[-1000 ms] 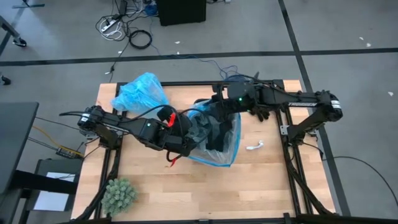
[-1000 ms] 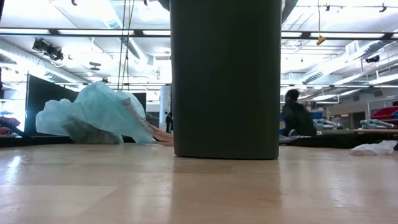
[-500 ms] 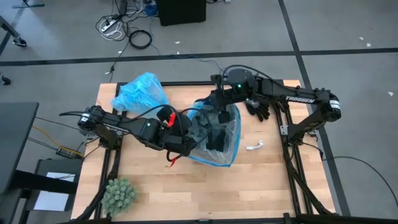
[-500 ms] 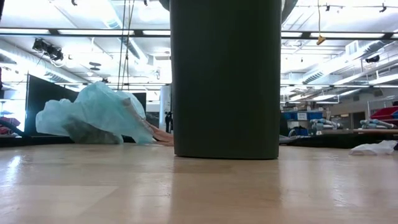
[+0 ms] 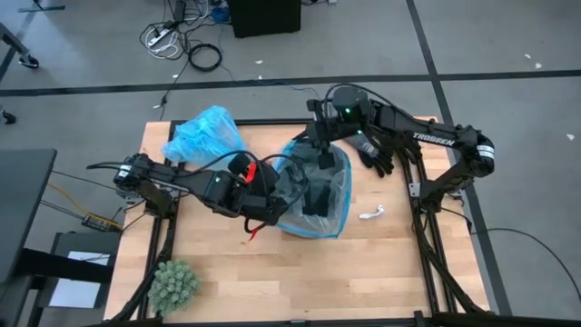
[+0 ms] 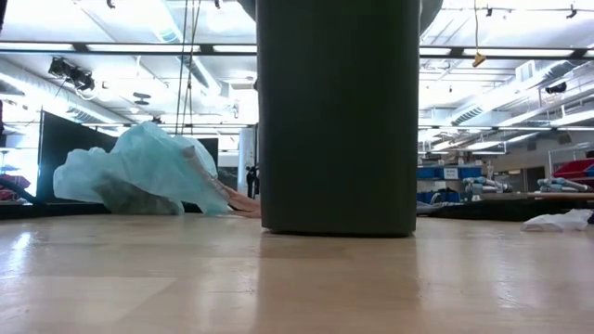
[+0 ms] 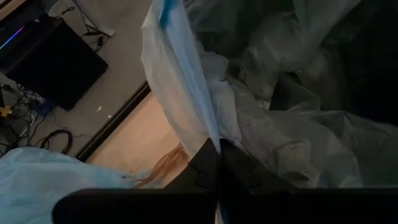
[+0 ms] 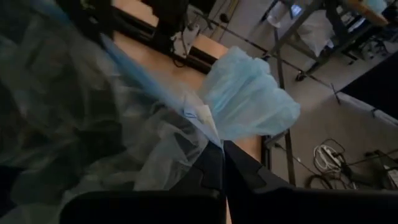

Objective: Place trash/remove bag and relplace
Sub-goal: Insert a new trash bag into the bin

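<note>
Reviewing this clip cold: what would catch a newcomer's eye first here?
Mid-table, the left gripper and right gripper are each shut on the rim of a pale, clear plastic bag draped around a dark bin. Behind them, at the table's far left corner, lies the crumpled sky-blue bag; a green spiky ball sits at the near left corner.

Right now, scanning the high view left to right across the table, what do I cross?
Green spiky plant ball → bright sky-blue bag → left pincer, at the edge of the clear blue-rimmed bag → right pincer, at that bag's rim → black glove.
</note>
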Robot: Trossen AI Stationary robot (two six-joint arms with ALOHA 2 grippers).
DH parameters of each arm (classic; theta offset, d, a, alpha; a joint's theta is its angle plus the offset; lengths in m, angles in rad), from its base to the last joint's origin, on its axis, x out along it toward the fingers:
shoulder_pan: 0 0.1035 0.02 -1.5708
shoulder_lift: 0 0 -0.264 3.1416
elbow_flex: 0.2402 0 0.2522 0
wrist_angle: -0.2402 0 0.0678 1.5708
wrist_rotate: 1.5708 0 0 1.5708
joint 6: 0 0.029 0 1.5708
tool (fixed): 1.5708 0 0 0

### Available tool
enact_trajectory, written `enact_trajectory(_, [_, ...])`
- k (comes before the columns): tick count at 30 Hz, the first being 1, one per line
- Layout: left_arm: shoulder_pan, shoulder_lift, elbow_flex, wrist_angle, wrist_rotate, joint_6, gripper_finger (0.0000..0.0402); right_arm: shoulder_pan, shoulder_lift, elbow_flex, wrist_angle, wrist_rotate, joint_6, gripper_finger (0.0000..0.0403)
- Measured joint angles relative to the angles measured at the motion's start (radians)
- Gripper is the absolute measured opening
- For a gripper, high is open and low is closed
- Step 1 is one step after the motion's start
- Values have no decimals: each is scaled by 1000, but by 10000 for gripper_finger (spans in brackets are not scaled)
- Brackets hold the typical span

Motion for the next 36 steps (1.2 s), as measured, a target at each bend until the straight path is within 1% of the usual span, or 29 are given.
enact_trajectory(2, [7,0,1,1,-4,-4,17,-19,18,1,10,-19,3,0])
enact_trajectory(10, [34,0,1,-4,-9,-5,17,-58,94,1,69,-42,-17,0])
enact_trajectory(17, [35,0,0,-12,-11,-27,17,-81,63,1,96,-57,-62,0])
enact_trajectory(21, [36,0,0,-21,-11,-27,17,-84,39,1,59,-67,-99,0])
enact_trajectory(27, [50,0,0,-55,-11,-27,17,-116,47,1,6,-78,-153,0])
enact_trajectory(33, [76,1,0,-59,-10,-27,17,-151,55,0,-42,-86,-133,0])
enact_trajectory(36, [82,1,0,-59,-10,-27,17,-157,56,0,-98,-97,-129,0])
